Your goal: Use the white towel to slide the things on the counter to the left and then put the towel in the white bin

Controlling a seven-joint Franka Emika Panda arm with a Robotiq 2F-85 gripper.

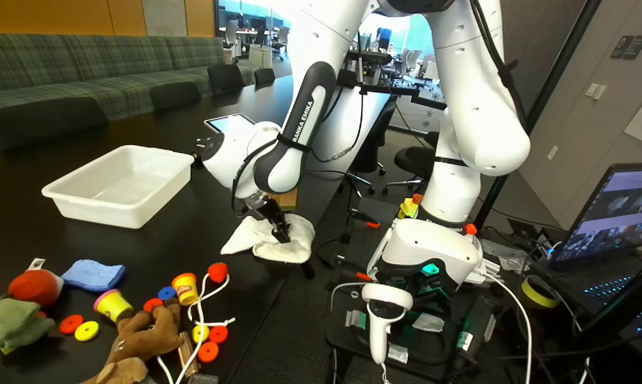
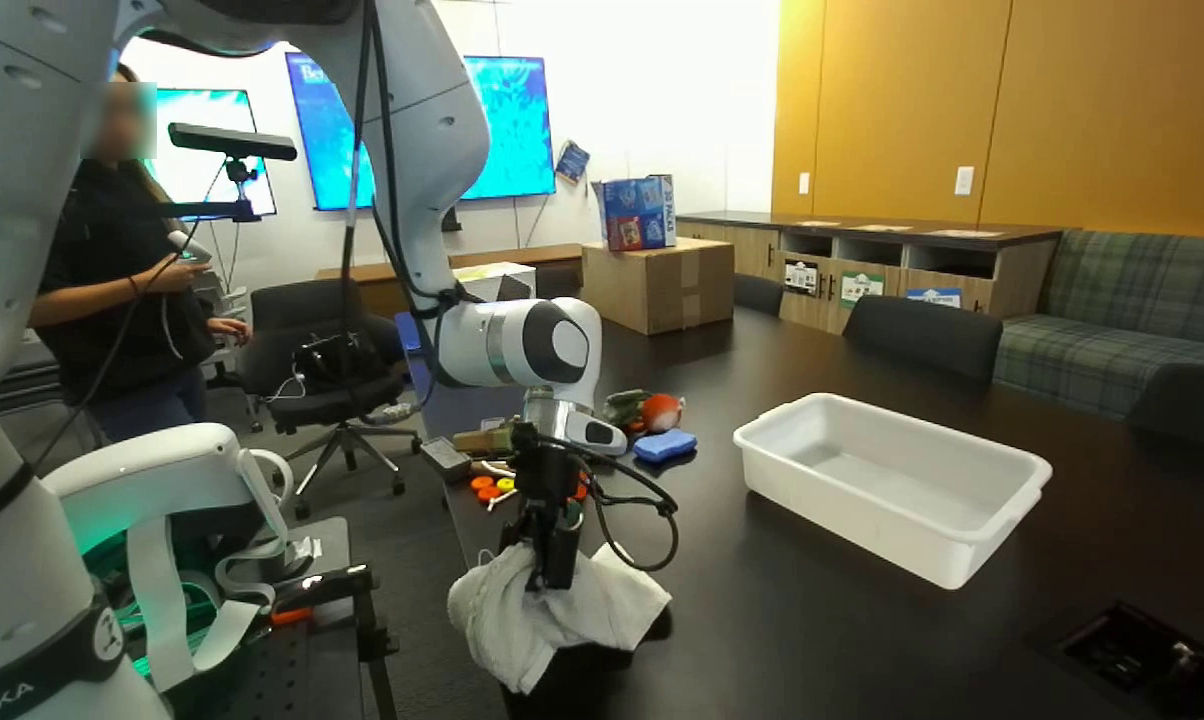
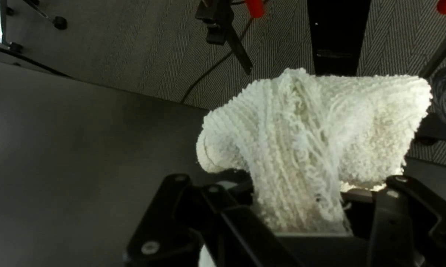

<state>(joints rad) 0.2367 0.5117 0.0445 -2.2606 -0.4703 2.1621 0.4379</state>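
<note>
An exterior view gives me, from the left, a green stuffed toy (image 1: 18, 324) beside a red-orange stuffed toy (image 1: 35, 288), then a red disc (image 1: 71, 324) and a yellow disc (image 1: 87, 330) lying flat, just beside each other, on the dark table (image 1: 209, 242). A blue sponge (image 1: 93, 274) lies near them, and next comes a pink-lidded yellow tub (image 1: 114, 306). Behind this group the white bin (image 1: 96, 210) stands upright on the table. Nearer the camera I see a brown plush animal (image 1: 146, 337), then a Play-Doh tub (image 1: 185, 289) and a white cord (image 1: 214, 324) with a red bead (image 1: 218, 272) by its upper loop. Right of those, at the table's edge, the white towel (image 1: 299, 242) sits bunched, well apart from the bin; I cannot tell how much of it rests on the table. My gripper (image 1: 281, 236) points down into it and has a bunch of it pinched. On the wrist view the folds run in between the jaws and hide their tips, so how wide the gap is I cannot tell. The white Franka Panda arm (image 1: 323, 32) reaches over from above. Farther right I have a white VR headset (image 1: 430, 242), with a white controller (image 1: 378, 330) just in front of it, and at the far right a laptop (image 1: 609, 218) stands with its screen lit.
</note>
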